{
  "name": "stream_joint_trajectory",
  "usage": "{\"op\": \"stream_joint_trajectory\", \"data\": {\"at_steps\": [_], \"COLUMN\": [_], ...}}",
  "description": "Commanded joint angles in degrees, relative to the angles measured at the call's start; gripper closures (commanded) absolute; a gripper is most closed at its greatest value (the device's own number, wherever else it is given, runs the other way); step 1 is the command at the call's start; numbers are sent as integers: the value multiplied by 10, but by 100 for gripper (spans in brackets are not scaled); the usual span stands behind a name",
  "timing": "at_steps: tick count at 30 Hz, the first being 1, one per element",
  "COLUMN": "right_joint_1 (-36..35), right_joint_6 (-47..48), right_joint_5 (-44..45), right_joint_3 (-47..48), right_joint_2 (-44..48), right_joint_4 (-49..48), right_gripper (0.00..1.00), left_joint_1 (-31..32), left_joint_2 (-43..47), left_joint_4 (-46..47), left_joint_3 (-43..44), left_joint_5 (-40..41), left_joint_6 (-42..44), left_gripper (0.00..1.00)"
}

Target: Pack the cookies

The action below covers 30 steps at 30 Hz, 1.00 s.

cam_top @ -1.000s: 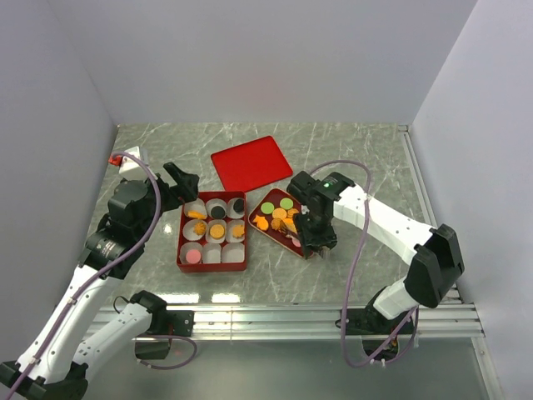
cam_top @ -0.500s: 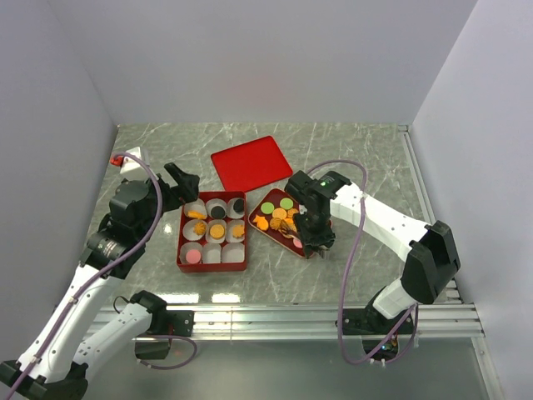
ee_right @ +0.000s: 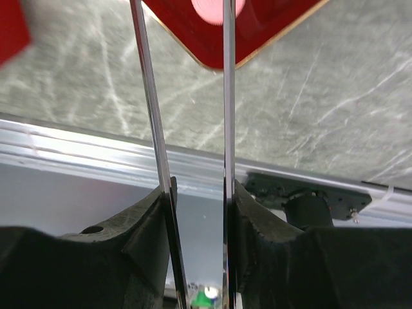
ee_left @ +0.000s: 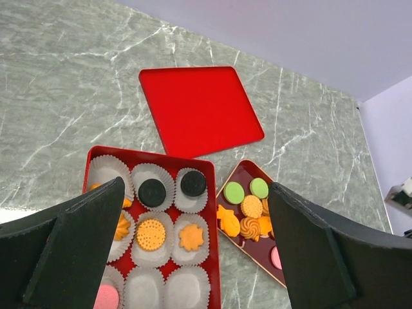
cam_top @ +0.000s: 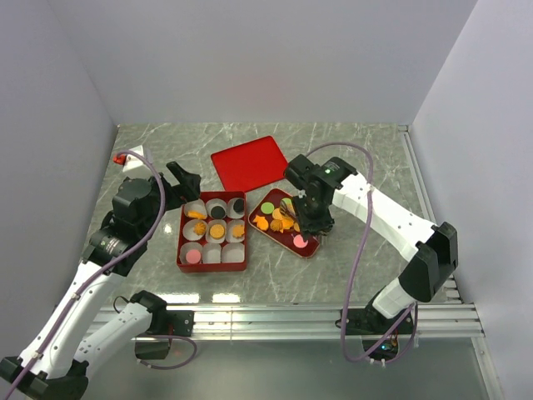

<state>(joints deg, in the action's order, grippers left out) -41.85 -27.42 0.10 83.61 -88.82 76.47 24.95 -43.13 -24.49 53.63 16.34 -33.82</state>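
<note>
Loose cookies, orange, green and pink, lie on a dark red tray. Beside it stands a red box of white paper cups; several hold cookies, black, orange and pink. My right gripper hangs over the tray, shut on metal tongs. The tong tips run out of the right wrist view near a pink cookie, and I cannot tell whether they hold anything. My left gripper hovers open above the box, nothing between its fingers.
A flat red lid lies behind the box and tray. A small red and white object sits at the back left by the wall. An aluminium rail runs along the table's near edge.
My right gripper has moved back from the tray's near corner to over its middle, squeezing the tongs narrower. A pink cookie at the near corner now shows. The left arm has barely moved.
</note>
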Motion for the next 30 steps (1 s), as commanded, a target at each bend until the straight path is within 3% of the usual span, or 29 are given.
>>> {"op": "stream_joint_trajectory", "data": {"at_steps": [1,12,18,23,30], "right_joint_1": [4,-15,-77,-148,-191], "right_joint_6": [-5,-3,-9,-4,15], "right_joint_5": [19,-54,-65,-67,-52], "right_joint_3": [54,157,208,268,295], "right_joint_2": [-9,-34,-73,-122,-174], "right_joint_4": [45,44,38,42,37], "right_gripper": [62,63,65,65,66], "left_joint_1": [0,0,0,0,0], "left_joint_2": [1,5,6,15,28], "left_joint_4": [24,23,15,1,-12], "left_joint_3": [-2,-3,3,17,23], "left_joint_5": [-3,4,13,66,81], "left_joint_6": [5,6,4,8,11], "left_gripper": [1,1,1,0,1]}}
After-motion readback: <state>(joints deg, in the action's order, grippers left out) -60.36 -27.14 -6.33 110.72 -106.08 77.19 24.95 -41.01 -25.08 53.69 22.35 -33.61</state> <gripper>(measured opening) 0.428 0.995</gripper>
